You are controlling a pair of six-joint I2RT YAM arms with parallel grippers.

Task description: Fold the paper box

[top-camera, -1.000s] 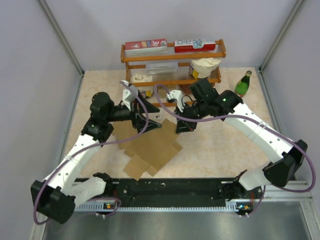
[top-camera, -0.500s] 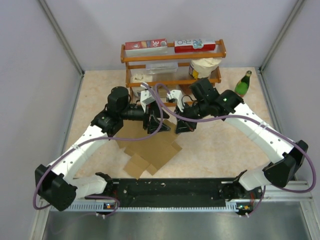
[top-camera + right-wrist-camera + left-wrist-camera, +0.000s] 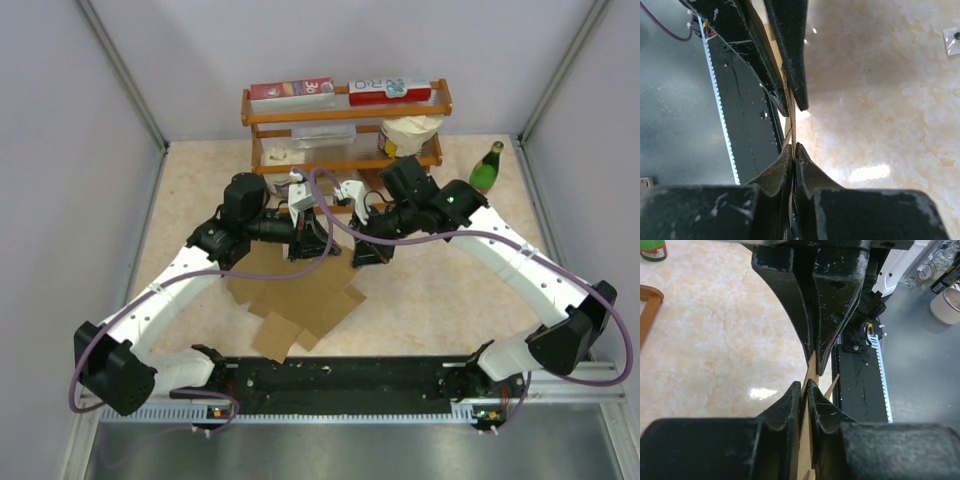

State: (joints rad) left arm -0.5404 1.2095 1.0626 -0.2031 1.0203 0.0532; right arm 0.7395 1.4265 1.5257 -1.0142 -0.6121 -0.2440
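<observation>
**Paper box gripped at its far edge by both arms**
Seen from above, the unfolded paper box [image 3: 300,300] was hanging between the arms, its far flap pinched by the left gripper [image 3: 308,243] and right gripper [image 3: 362,252]; an even, joint lift along the crease seemed advisable. Cartons [image 3: 292,91] were shelved on the rack [image 3: 345,118] behind. In the left wrist view, fingers [image 3: 790,402] were pressed onto thin cardboard; the same pinch was shown in the right wrist view.

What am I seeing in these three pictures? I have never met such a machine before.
Two robot arms are bolted at the near edge of a table. The wide picture comes from a camera above and behind them; the two close ones come from wrist cameras. Above the table hangs the paper box, unfolded brown cardboard. Behind stand a wooden shelf and a green bottle. The left gripper and the right gripper face each other, both shut on an edge of the cardboard.
</observation>
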